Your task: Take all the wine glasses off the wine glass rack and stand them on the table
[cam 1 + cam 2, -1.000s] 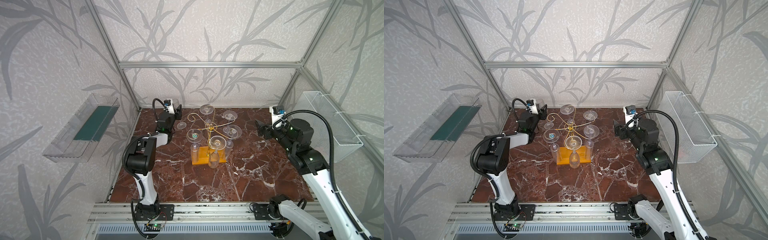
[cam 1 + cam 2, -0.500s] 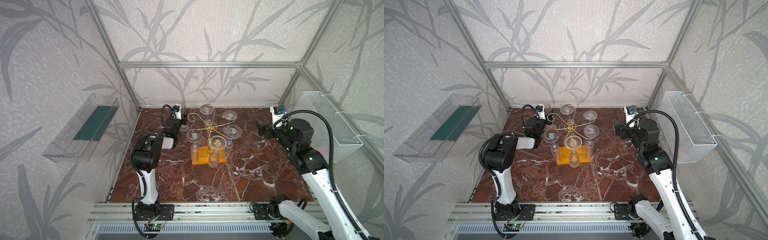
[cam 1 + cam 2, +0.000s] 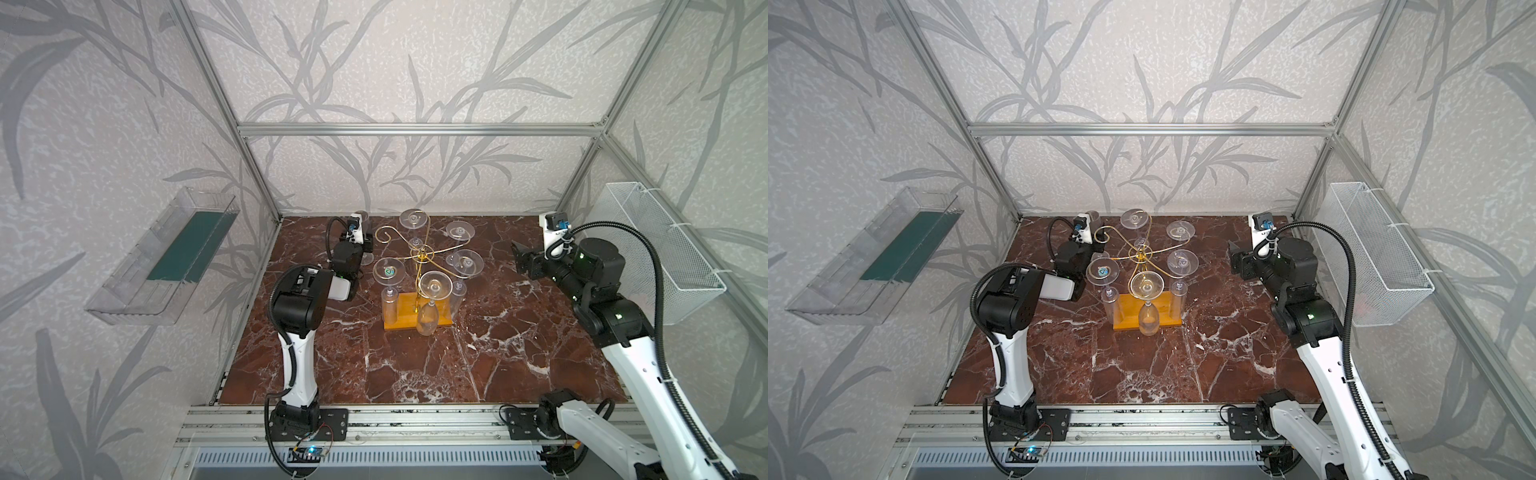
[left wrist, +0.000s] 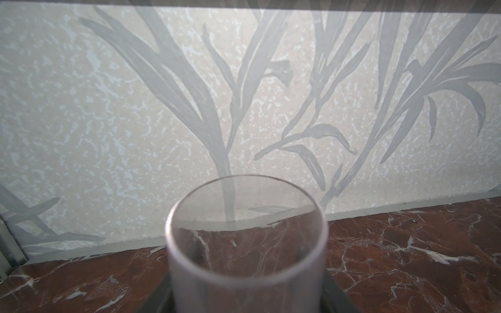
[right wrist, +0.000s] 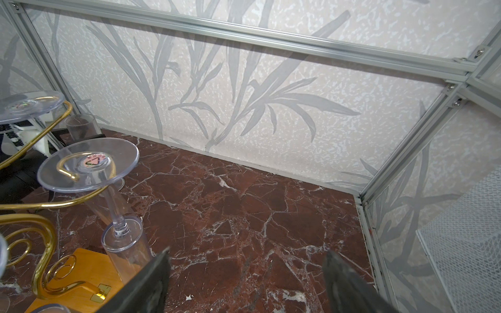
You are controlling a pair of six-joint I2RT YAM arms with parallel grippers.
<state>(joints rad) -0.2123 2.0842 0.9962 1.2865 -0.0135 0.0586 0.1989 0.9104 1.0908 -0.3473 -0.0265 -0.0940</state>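
The gold wire wine glass rack (image 3: 422, 253) (image 3: 1141, 254) stands mid-table on its orange wooden base (image 3: 398, 318) in both top views. Several clear glasses hang upside down from its arms. My left gripper (image 3: 358, 237) (image 3: 1090, 239) (image 4: 245, 294) is at the back left, beside the rack. It is shut on an upright clear wine glass (image 4: 245, 244) (image 5: 81, 126), and the bowl fills the space between the jaws. My right gripper (image 3: 520, 262) (image 3: 1236, 262) (image 5: 245, 271) hovers open and empty to the right of the rack.
A clear plastic bin (image 3: 166, 257) hangs on the left wall. A white wire basket (image 3: 660, 249) hangs on the right wall. The back wall runs close behind the held glass. Bare marble tabletop (image 3: 415, 365) lies in front of the rack.
My left arm has swung to the right with the glass, bringing the gripper closer to the rack. The right arm has stayed still.
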